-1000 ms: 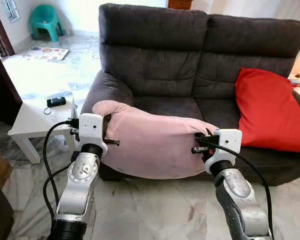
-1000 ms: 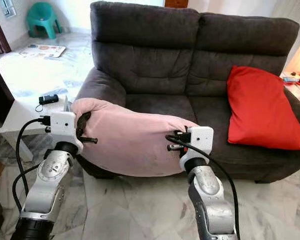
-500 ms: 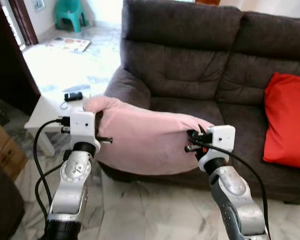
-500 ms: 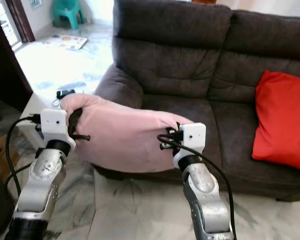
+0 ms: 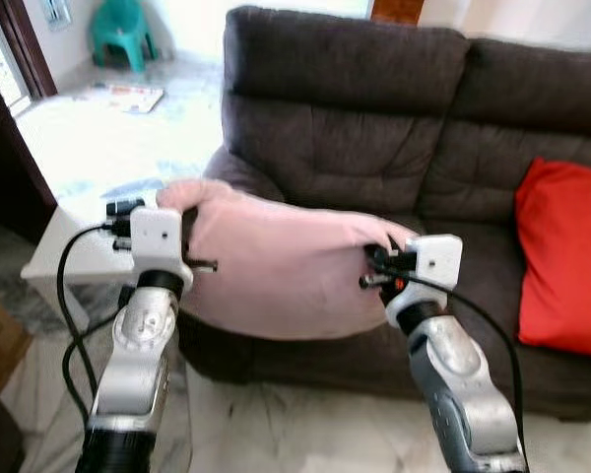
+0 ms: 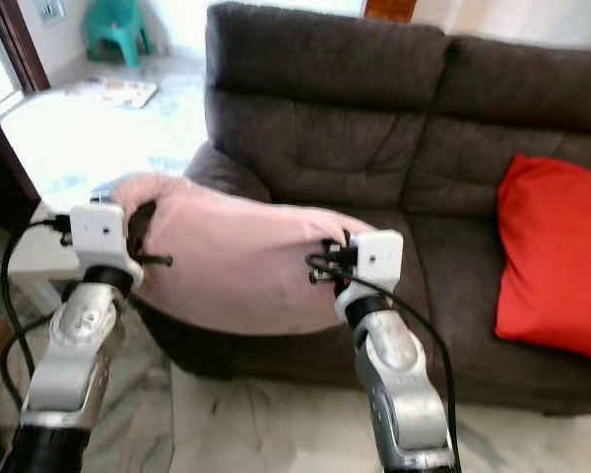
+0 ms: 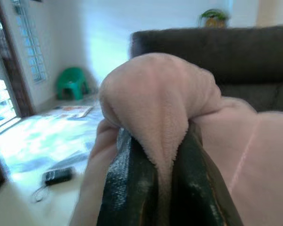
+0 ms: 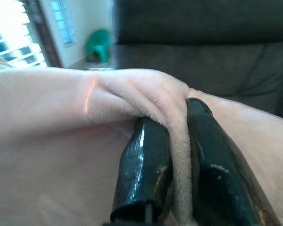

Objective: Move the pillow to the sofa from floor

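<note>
Head views: the pink pillow (image 5: 276, 271) hangs between both grippers, in front of the dark sofa (image 5: 394, 128)'s left seat, the sofa looming larger than a second ago. Left wrist view: the left gripper (image 7: 162, 188) pinches a fabric fold. Right wrist view: the right gripper (image 8: 172, 167) clamps another. Such thin holds could slip, dropping the pillow short of the seat.

Pink pillow (image 5: 276, 271) carried higher, now overlapping the dark sofa (image 5: 394, 148) armrest and seat front (camera has also shifted); left gripper (image 5: 191, 219) and right gripper (image 5: 377, 264) remain clamped on its ends, raised with it
</note>
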`<state>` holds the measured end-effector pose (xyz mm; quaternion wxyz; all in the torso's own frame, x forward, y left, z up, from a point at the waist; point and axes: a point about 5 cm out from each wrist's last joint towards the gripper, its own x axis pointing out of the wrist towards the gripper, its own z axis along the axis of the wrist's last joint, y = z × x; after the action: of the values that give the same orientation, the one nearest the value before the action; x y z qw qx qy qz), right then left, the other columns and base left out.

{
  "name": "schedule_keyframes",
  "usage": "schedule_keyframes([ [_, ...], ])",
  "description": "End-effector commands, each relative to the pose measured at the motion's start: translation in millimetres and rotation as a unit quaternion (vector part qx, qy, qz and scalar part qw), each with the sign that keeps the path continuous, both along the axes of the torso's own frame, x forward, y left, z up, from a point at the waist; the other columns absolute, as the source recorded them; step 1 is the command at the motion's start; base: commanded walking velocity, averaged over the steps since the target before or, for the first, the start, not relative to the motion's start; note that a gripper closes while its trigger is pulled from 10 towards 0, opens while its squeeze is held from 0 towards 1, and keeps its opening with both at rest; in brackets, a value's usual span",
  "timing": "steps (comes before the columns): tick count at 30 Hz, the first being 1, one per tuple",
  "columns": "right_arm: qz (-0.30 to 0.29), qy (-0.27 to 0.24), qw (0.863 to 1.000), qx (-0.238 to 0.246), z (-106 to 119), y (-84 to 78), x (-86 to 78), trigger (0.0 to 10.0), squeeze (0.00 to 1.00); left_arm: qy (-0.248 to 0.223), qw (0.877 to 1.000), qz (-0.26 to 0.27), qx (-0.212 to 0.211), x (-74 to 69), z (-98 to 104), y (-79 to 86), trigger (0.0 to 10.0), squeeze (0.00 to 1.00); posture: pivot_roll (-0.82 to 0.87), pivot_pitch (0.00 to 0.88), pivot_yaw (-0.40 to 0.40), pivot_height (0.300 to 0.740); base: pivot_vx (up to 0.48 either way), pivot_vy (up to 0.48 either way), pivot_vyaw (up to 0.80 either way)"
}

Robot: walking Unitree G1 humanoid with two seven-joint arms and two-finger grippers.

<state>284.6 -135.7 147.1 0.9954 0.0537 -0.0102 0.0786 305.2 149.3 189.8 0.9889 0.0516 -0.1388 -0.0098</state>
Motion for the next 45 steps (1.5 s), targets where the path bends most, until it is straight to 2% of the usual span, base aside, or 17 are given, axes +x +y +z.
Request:
schedule_keyframes([
  [1, -0.022, -0.103, 0.994, 0.018, 41.0, -7.1, 1.1, 10.0, 0.00, -0.030, 0.999, -0.012, 0.009, 0.4, 16.2, -4.4, 10.0, 0.00, 0.04, 0.000, -0.080, 0.740, 0.330, 0.000, 0.00],
  [14, -0.013, -0.101, 0.995, 0.003, 38.7, -1.8, 1.0, 10.0, 0.00, -0.021, 1.000, -0.016, 0.010, 0.8, 13.5, -3.5, 10.0, 0.00, 0.04, 0.000, -0.079, 0.740, 0.324, 0.000, 0.00],
  [45, -0.019, -0.087, 0.996, -0.002, 32.5, -3.1, 2.6, 10.0, 0.00, -0.008, 1.000, -0.028, 0.011, -0.1, 8.6, -6.8, 10.0, 0.00, 0.05, 0.000, -0.082, 0.740, 0.307, 0.000, 0.00],
])
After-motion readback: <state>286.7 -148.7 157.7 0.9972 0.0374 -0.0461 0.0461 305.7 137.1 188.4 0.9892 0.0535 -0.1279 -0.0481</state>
